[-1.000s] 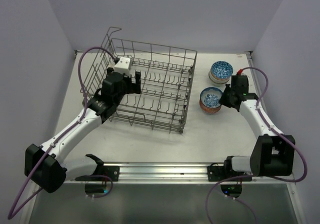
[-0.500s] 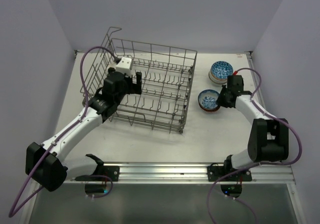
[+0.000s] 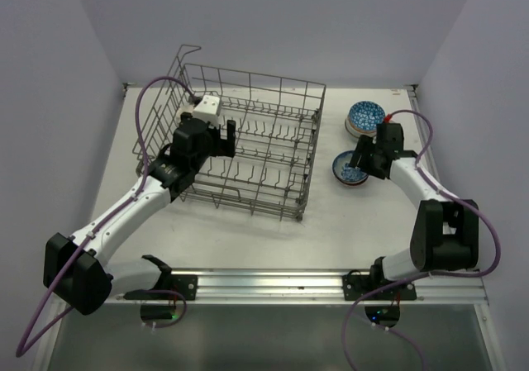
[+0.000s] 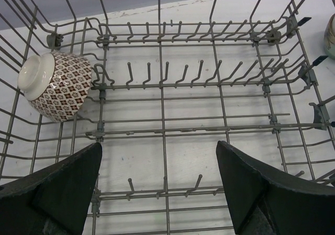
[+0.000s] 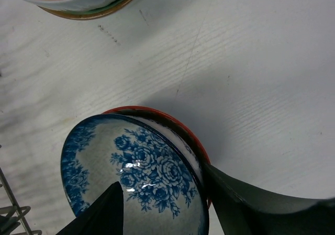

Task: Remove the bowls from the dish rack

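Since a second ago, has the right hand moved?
Yes. The right hand has shifted left toward the dish rack and slightly back toward the bowl stack. It now straddles the rim of the blue floral bowl.

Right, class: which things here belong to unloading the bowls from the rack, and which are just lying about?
Job in hand:
- rack
- patterned bowl inside it
- blue bowl, nested in red bowl
- bowl stack beyond them

Lying about:
- purple cables
- metal rail at the near edge
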Tool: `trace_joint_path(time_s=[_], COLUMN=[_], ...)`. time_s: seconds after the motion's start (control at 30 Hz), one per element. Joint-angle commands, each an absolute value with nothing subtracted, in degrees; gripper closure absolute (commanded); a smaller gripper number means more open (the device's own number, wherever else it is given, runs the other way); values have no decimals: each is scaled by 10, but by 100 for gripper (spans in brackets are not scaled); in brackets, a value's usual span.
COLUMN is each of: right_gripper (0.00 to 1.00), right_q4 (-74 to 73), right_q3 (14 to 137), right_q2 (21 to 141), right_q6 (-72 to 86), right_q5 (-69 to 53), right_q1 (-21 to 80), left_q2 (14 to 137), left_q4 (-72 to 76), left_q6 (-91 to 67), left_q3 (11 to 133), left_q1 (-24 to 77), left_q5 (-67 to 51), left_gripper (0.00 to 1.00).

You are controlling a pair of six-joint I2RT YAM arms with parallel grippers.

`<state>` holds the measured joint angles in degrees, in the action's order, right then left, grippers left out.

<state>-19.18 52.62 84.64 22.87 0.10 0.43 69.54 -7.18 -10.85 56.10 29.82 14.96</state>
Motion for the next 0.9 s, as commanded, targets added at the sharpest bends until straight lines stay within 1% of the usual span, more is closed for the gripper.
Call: trace_joint_path(time_s=[0.0,0.23,0.43,0.5,0.57,0.6,0.7,0.73,0.8,0.83,0.87], right_gripper=[32,32,32,37,45,57,76,80,85,90,91], right_q4=[-216,-240,-264,-272,-272,-271,-269,-267,-259,-255,-249], right_q3=[562,583,578,576,568,565,555,552,546,541,534], right_q2=[811,821,811,802,788,785,780,780,781,782,786], right_q6=[205,178,182,181,181,182,185,188,192,195,197], right_q5=[15,3,40,63,71,76,77,80,81,76,74], right_q1=[2,2,2,3,2,3,3,3,2,3,2], left_q2=[695,695,699,700,700,700,700,701,702,701,702], left_q4=[-64,-68,-69,-69,-69,-70,-70,-71,-71,-71,-72], left_q6=[-101,-100,-100,-100,-100,-100,-100,-100,-100,-100,-100], left_q3=[585,588,589,590,590,590,591,591,591,591,591], left_q1=[301,302,302,301,301,301,302,302,302,301,302], left_q5=[142,139,135,134,134,133,130,130,128,128,128], left_gripper=[6,6,6,6,6,6,6,6,6,6,6])
